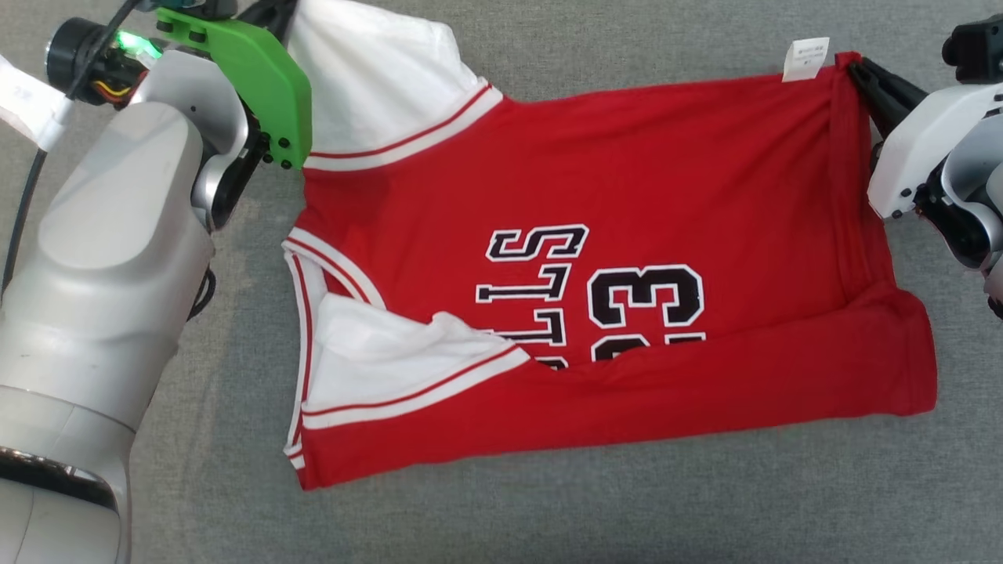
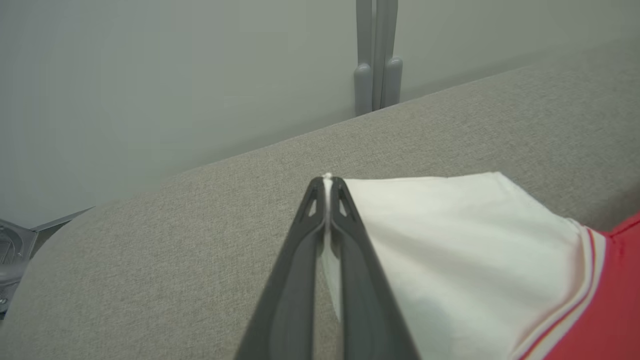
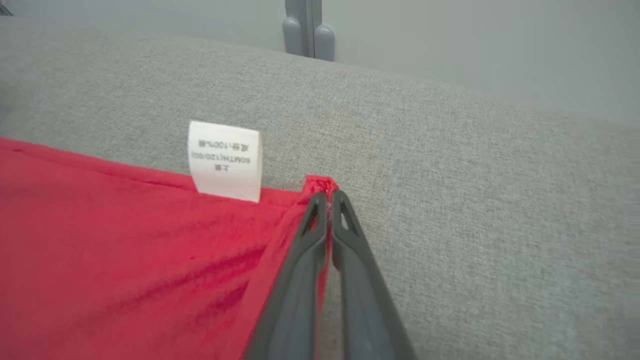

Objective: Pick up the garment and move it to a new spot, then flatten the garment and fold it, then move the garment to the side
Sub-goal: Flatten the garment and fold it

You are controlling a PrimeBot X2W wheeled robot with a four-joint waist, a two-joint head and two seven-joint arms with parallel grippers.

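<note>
Garment [image 1: 627,196] on fabric surface [image 1: 548,517], label [image 1: 805,59] at far right edge

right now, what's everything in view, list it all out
jersey: one, red with white sleeves and black-and-white lettering, lying on the padded surface, near edge folded over
care label: one, white, sticking out at the jersey's far edge beside the right claw
padded surface: one, grey fabric, under the jersey
posts: a cluster, grey, upright against the pale wall behind the surface
green bracket: one, on the left arm's wrist
left arm, right arm: pale grey, at the head view's side edges
left claw: dark, shut on a white corner of the jersey
right claw: dark, shut on a red corner of the jersey
</note>
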